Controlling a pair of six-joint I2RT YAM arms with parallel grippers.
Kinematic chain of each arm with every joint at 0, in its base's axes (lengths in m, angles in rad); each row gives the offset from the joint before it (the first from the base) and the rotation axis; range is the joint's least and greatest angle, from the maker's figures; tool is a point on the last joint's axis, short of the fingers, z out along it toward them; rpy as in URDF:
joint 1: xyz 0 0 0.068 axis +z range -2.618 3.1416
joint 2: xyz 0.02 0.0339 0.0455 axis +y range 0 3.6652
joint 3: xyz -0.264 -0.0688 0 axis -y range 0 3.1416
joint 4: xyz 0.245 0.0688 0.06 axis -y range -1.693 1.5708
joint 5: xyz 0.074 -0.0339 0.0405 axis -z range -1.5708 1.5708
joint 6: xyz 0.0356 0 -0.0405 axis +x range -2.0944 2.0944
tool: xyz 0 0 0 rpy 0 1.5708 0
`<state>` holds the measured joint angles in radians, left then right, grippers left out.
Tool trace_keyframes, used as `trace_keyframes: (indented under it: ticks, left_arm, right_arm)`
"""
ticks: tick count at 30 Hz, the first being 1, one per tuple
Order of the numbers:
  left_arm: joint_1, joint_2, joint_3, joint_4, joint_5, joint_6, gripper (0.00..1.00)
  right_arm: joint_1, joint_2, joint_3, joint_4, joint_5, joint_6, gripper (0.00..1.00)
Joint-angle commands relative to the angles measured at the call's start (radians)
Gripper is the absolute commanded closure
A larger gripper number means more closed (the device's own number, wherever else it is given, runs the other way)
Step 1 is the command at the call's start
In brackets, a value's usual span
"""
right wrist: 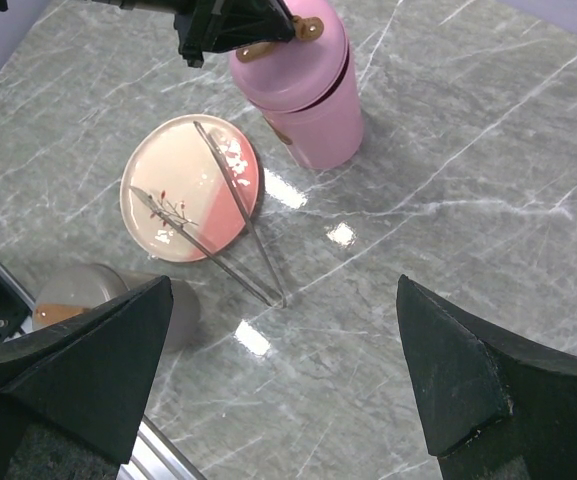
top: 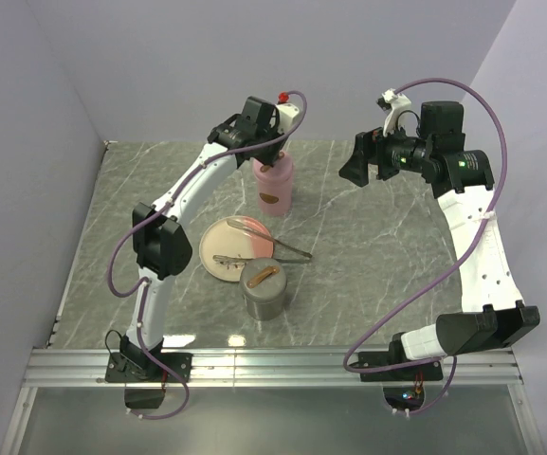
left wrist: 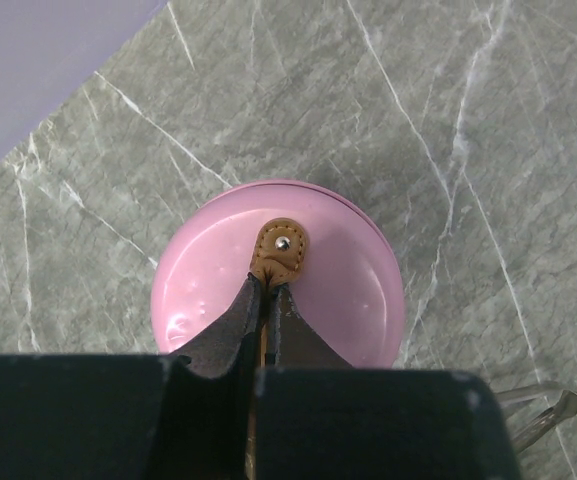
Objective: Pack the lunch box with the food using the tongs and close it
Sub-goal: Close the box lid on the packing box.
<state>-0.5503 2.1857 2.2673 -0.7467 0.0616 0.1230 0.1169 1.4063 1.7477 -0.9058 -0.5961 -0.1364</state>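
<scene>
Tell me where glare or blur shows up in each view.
Top external: lamp glints on the table near the bases. Right wrist: bright glare patches beside the tongs. Left wrist: mild sheen on the pink lid, left tool nearly black.

Pink lunch box, silver tongs, grey-veined tbl.

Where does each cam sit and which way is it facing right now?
Top external: above and behind the bases, looking down on the table; both arms show whole.
Left wrist: straight down on the pink lunch box lid; left gripper shut on its tan strap.
Right wrist: raised, tilted down toward plate and tongs; right gripper open.
Shared: both wrist views show that lid and strap.
</scene>
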Motion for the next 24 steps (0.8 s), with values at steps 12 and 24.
trace_keyframes:
  ticks: [12, 24]
  left_arm:
    - [-0.016, 0.040, 0.067, 0.012, 0.033, 0.026, 0.99]
    - [-0.017, 0.077, 0.049, -0.005, 0.027, 0.032, 0.98]
  right_arm:
    - [-0.005, 0.011, 0.035, -0.005, -0.001, -0.012, 0.00]
    - [-0.005, 0.013, 0.030, -0.010, 0.007, -0.017, 0.00]
